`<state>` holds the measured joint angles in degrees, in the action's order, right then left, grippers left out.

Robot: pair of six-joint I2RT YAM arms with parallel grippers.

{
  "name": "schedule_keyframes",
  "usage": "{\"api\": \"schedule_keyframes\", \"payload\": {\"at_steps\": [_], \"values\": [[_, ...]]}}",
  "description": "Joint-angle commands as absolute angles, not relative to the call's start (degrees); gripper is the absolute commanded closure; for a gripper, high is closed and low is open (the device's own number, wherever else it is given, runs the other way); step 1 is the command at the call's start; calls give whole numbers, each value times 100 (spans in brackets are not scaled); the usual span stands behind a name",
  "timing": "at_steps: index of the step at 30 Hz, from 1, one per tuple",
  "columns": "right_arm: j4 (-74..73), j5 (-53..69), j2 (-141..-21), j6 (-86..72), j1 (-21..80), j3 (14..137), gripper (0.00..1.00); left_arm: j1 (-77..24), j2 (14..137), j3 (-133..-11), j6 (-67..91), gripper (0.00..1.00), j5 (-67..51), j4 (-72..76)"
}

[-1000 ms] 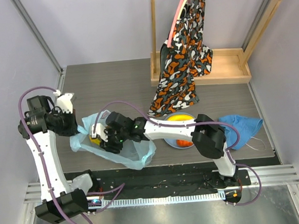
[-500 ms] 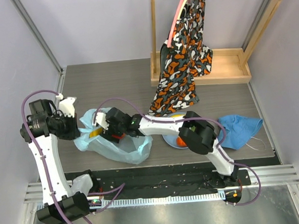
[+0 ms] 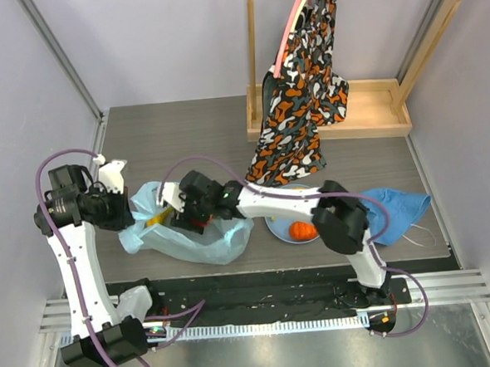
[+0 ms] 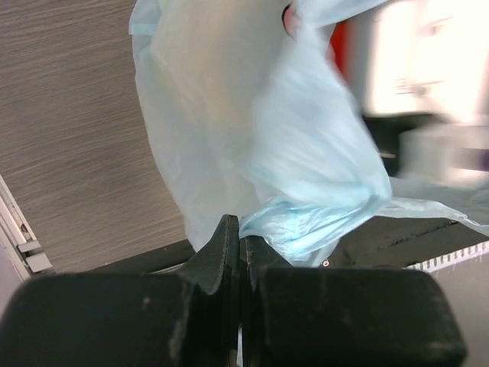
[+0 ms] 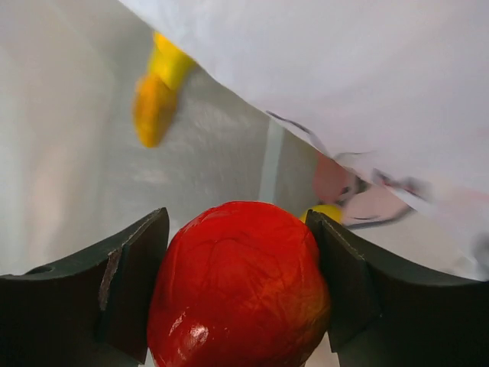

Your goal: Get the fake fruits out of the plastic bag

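Note:
The light-blue plastic bag (image 3: 200, 239) lies left of centre on the table. My left gripper (image 3: 124, 214) is shut on the bag's left edge (image 4: 306, 222) and holds it up. My right gripper (image 3: 186, 216) reaches inside the bag's mouth and is shut on the red round fruit (image 5: 238, 294), a jaw on each side. The yellow banana bunch (image 5: 159, 93) lies deeper in the bag and shows in the top view (image 3: 155, 217). An orange ribbed fruit (image 3: 301, 230) rests on the pale-blue plate (image 3: 274, 227). The green fruit is not visible.
A solid blue cloth (image 3: 395, 209) lies right of the plate. A patterned garment (image 3: 301, 84) hangs from a wooden rack (image 3: 366, 118) at the back, its hem close above the plate. Enclosure walls stand on both sides.
My right gripper has pushed deeper into the bag towards the back and closed on the red fruit. The bag has shifted and bunched. My left arm has moved slightly.

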<state>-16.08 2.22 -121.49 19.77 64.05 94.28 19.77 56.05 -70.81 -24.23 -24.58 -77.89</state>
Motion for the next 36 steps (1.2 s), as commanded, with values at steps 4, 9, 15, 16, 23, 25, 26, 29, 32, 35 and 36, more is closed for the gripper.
{"api": "schedule_keyframes", "payload": {"at_steps": [4,9,15,16,23,25,26,29,32,35,36], "values": [[-1669,2538,-9810,1740,5784,9439,51,1960,5757,-7163,-2329,100,-2856,-7814],[-2292,3296,-9580,1311,5625,9606,50,1969,5967,-7286,-2215,100,-3014,-7612],[-2591,2656,-8527,1440,4791,8800,51,1951,6100,-7409,-1978,100,-3103,-7410],[-2688,2532,-8369,1659,4599,8415,51,1951,6091,-7418,-1934,100,-3094,-7374],[-3683,1952,-7647,2741,3464,7129,51,1951,6179,-7348,-1916,100,-3085,-7313],[-3683,1846,-7603,2865,3235,6769,51,1951,6196,-7304,-1916,100,-3094,-7304],[-3674,1846,-7594,2978,3191,6663,51,1951,6214,-7260,-1907,100,-3102,-7286],[-3630,1837,-7664,3198,3120,6268,51,1951,6240,-7216,-1863,100,-3111,-7181],[-3438,1820,-7690,3305,3129,5872,51,1942,6328,-7268,-1837,100,-3129,-7189],[-3305,1845,-7743,3392,3129,5652,50,1925,6372,-7321,-1872,100,-3103,-7268],[-3261,1854,-7752,3419,3120,5573,50,1925,6355,-7313,-1898,100,-3094,-7277]]}}
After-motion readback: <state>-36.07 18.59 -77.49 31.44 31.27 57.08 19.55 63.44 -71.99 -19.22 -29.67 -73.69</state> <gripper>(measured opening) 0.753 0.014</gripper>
